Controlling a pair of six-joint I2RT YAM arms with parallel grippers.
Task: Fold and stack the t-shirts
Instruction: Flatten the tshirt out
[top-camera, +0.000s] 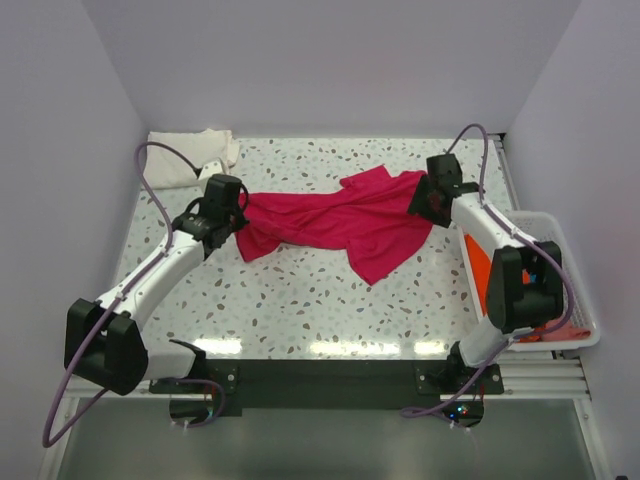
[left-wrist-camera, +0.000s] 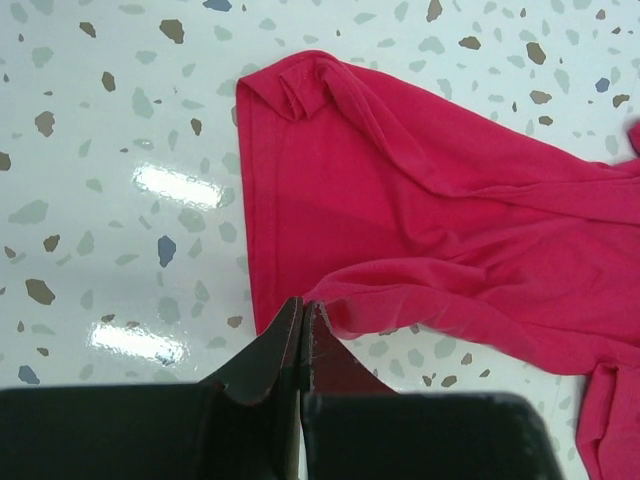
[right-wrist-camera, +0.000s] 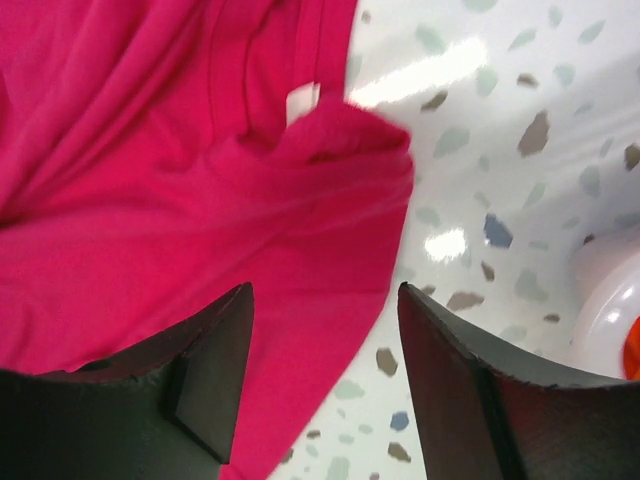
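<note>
Pinches the left edge of the magenta-red t-shirt (top-camera: 340, 225) in the left gripper (top-camera: 237, 212), jaws pressed tight together on the hem. Hovers the right gripper (top-camera: 428, 198) over the shirt's right end, jaws wide apart and clamping nothing (cloth lying loose beneath and between them in the right wrist view). Leaves the shirt rumpled across the far middle of the speckled table (top-camera: 300, 310), strung between the two grippers. Reaches both arms forward and inward, left forearm slanting up and right, right forearm up and left. Shows a cream-white t-shirt (top-camera: 190, 155) folded at the far left corner, well apart. Hides much of the white mesh basket (top-camera: 575, 300) behind the right arm, with orange cloth (top-camera: 478, 262) inside, shape hard to make out.
</note>
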